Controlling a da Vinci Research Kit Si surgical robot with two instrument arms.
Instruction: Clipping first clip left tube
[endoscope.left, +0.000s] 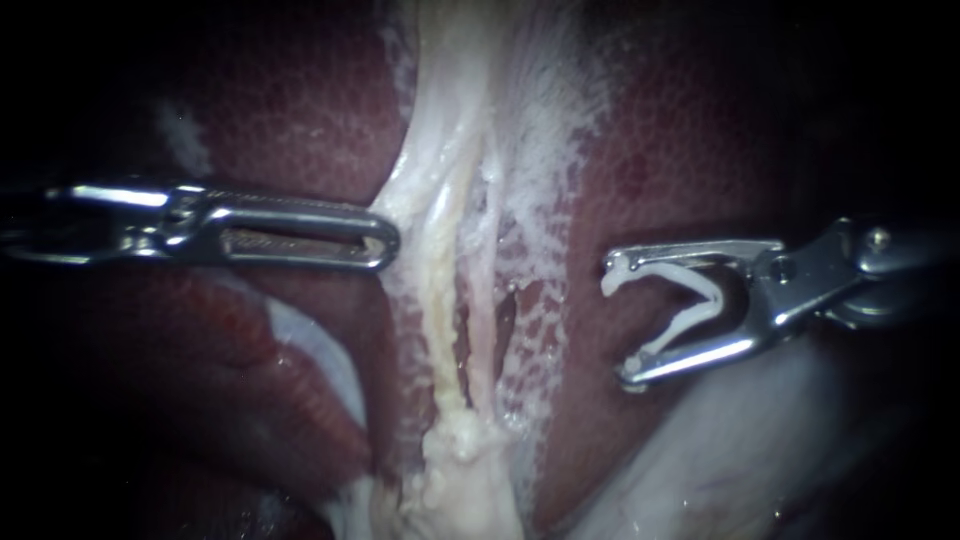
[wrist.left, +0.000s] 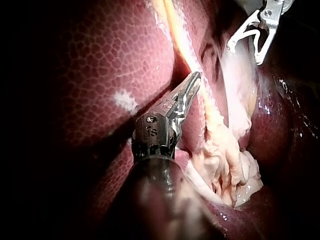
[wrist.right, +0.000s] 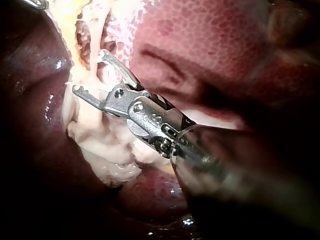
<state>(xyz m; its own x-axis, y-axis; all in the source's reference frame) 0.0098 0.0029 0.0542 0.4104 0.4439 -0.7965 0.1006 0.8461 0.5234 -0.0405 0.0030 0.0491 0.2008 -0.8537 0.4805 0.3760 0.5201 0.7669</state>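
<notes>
Liver (endoscope.left: 300, 110) fills most of my endoscope view, dark red and mottled, on both sides of a pale band (endoscope.left: 535, 150) of filmy tissue that runs down the middle. Within that band the left tube (endoscope.left: 441, 300) shows as a cream-yellow strand going from top to bottom. It ends low in the view in a lumpy mass (endoscope.left: 465, 470) of pale tissue. Just to its right a thinner tube (endoscope.left: 482, 320), pinkish, runs alongside it.

My left instrument (endoscope.left: 385, 240) comes in level from the left. Its two slotted jaws lie flat together and grip the edge of the filmy tissue at their tip. The rounded tip sits at the left edge of the pale band, just beside the left tube. From the left wrist camera the same closed tip lies close alongside the yellow strand, over the liver.

My right instrument (endoscope.left: 617, 322) comes in from the right with its jaws spread wide. A white clip (endoscope.left: 690, 298) is seated between them, one leg lying along each jaw, so both jaws bear on it. The clip's open mouth faces the tubes and stands apart from them, with a stretch of liver and filmy tissue between. Neither clip leg touches either tube. From the right wrist camera the spread jaws hang over the pale lumpy mass; I cannot tell whether they touch it.
</notes>
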